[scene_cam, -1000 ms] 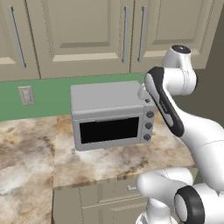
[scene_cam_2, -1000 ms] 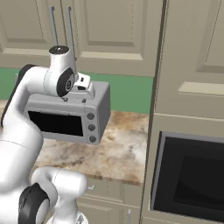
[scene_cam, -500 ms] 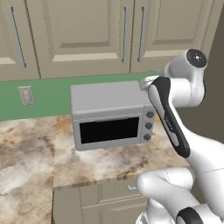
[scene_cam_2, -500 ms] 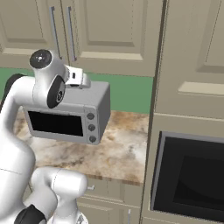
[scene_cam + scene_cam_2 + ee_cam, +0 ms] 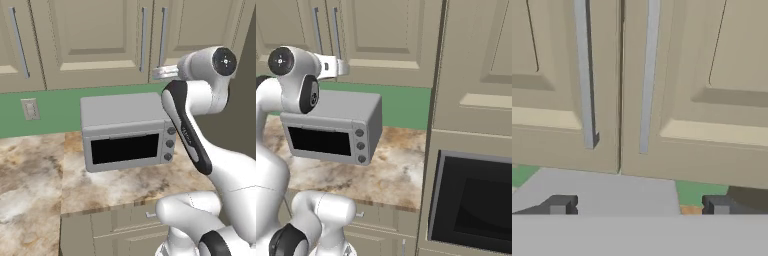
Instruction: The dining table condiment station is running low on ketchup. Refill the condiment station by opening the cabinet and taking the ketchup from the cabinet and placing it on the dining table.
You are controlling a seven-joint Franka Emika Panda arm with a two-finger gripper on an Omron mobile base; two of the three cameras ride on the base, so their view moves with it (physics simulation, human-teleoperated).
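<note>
The white arm's two-finger gripper (image 5: 637, 206) is hovering with its dark fingertips (image 5: 559, 205) spread wide apart, gripping nothing. Ahead and up to its left, a long vertical silver bar handle (image 5: 585, 75) is hanging on the left raised-panel door. Just right of it, the beige upper wall cabinet (image 5: 697, 90) is standing closed. Below the hand, probably the grey microwave (image 5: 127, 131) top is showing.

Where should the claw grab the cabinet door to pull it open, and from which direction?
Grip the cabinet by its long vertical silver bar handle, coming straight on from the front with the claw open across the bar. The bar stands off the door beside the center seam, so the fingers can close around it.
</note>
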